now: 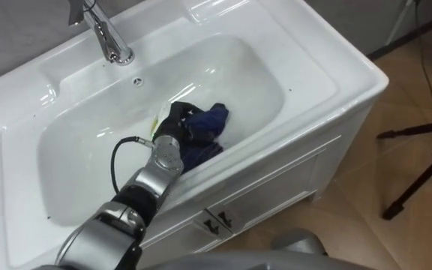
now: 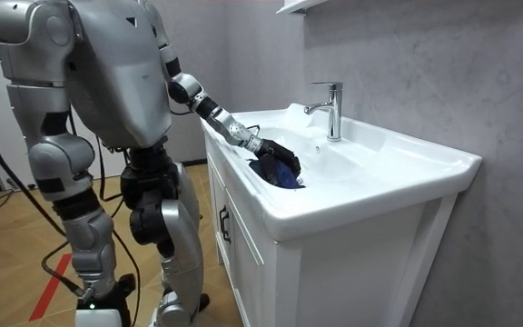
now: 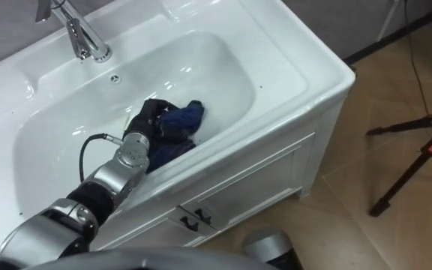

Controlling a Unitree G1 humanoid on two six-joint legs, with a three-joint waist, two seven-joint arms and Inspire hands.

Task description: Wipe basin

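The robot stands upright close against the front of the basin (image 1: 315, 72), its torso facing it at an angle. Its left arm reaches forward and down over the basin's front rim, elbow bent and forearm sloping into the bowl. A dark cable loops beside the silver wrist. The black left hand (image 1: 175, 123) lies low in the bowl, near its middle and towards the front wall, with its fingers curled round a dark blue cloth (image 1: 210, 120). The right arm hangs straight down at the robot's side, away from the basin, with the right hand (image 2: 99, 304) low beside the leg.
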